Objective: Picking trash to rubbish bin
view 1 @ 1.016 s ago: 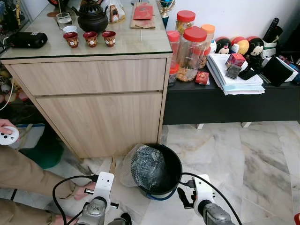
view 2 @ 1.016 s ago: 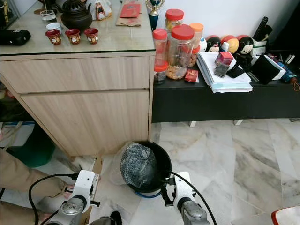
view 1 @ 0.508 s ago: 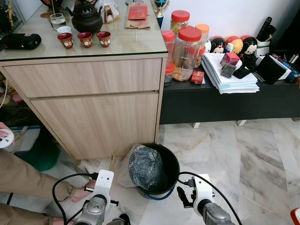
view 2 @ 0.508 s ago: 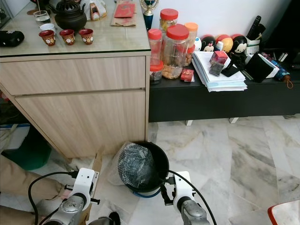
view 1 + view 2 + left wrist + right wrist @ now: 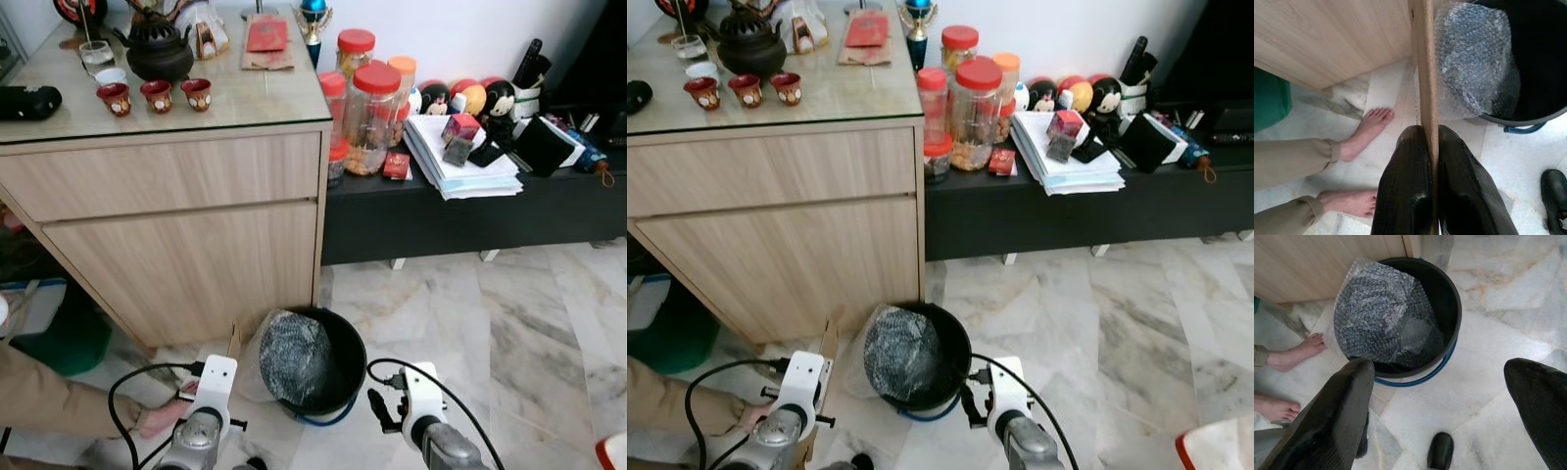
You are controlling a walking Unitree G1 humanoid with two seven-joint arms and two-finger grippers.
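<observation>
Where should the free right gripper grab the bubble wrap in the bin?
Probably the crumpled upper edge of the bubble wrap that sticks up over the bin rim on the cabinet side, coming from above. It bulges clear of the wall there, and the right gripper is open.

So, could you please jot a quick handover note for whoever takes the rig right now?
Left gripper: shut on a flat piece of cardboard held edge-on, low beside the wooden cabinet.
Right gripper: open, holding nothing, above the floor by the bin.
Black rubbish bin stands on the marble floor; a wad of bubble wrap is already in it, spilling over the rim.
Left: get the cardboard into the bin.
Caution: a person's bare feet are close by.
</observation>
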